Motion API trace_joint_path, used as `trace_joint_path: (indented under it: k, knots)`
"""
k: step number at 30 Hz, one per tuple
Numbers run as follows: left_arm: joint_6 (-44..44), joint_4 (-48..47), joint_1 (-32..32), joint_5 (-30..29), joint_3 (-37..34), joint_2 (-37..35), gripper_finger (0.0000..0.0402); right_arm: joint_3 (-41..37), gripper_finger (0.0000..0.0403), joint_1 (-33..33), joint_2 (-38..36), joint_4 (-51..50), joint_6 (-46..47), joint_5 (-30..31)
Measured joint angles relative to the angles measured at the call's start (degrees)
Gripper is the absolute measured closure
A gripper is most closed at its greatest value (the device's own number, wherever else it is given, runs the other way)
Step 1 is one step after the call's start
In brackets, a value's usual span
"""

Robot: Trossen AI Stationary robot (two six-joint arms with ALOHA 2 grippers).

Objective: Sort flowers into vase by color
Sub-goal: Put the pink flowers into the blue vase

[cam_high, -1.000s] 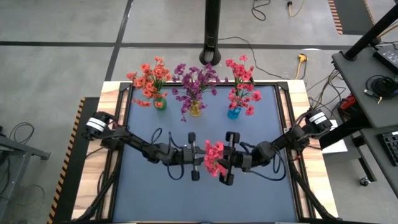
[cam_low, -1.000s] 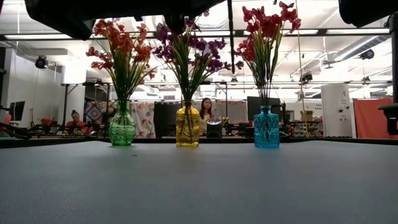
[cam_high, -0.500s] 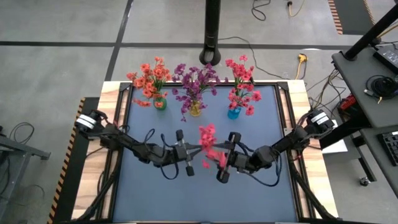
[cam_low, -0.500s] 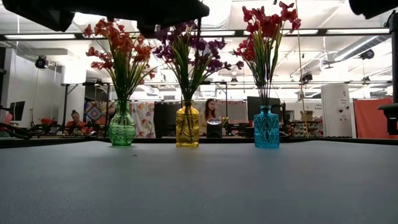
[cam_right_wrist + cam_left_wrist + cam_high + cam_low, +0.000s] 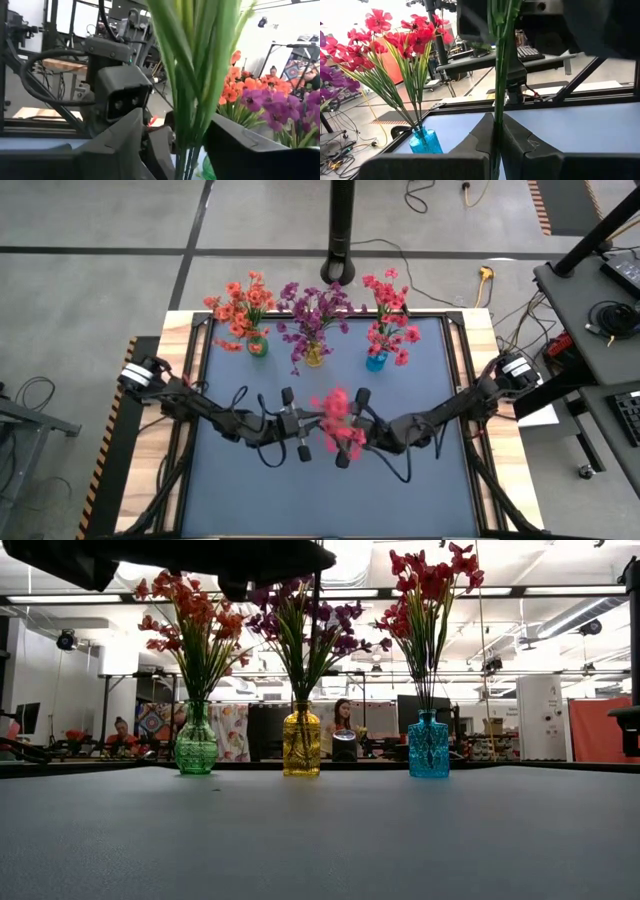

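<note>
Now left gripper [image 5: 496,145] clamped on pink-red spray [image 5: 338,418] stem mid-table; right gripper [image 5: 350,426] beside it, jaws apart around stem, not gripping; advice: clear right arm, keep stem vertical, carry to blue vase [image 5: 376,361] holding matching flowers.

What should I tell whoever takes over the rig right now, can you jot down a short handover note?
Left gripper: shut on the stem of the pink-red flower, held up over mid-table.
Right gripper: open, fingers either side of the same stem, not gripping.
Done: orange-red flowers in the green vase, purple flowers in the yellow vase, pink-red flowers in the blue vase, all along the table's far edge.
Left: carry the held flower to the blue vase and seat its stem. No other loose flowers are visible on the table.
</note>
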Motion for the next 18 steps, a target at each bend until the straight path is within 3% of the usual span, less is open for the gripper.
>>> trace_joint_path:
  k: [10, 13, 18]
  knots:
    - [0.1, 0.4, 0.0, -2.1, 0.0, -0.4, 0.0387, 0.6, 0.0372, 0.2, 0.0, -0.2, -1.0, 2.8]
    - [-0.5, 0.4, 0.0, -5.1, 0.0, -0.5, 0.0374, 0.5, 0.0383, 0.1, 0.0, -0.3, -0.6, 3.1]
    - [-1.2, -0.8, -0.4, -4.3, 0.0, -0.8, 0.0327, 0.5, 0.0381, 0.3, -1.7, -2.2, 0.1, 4.0]
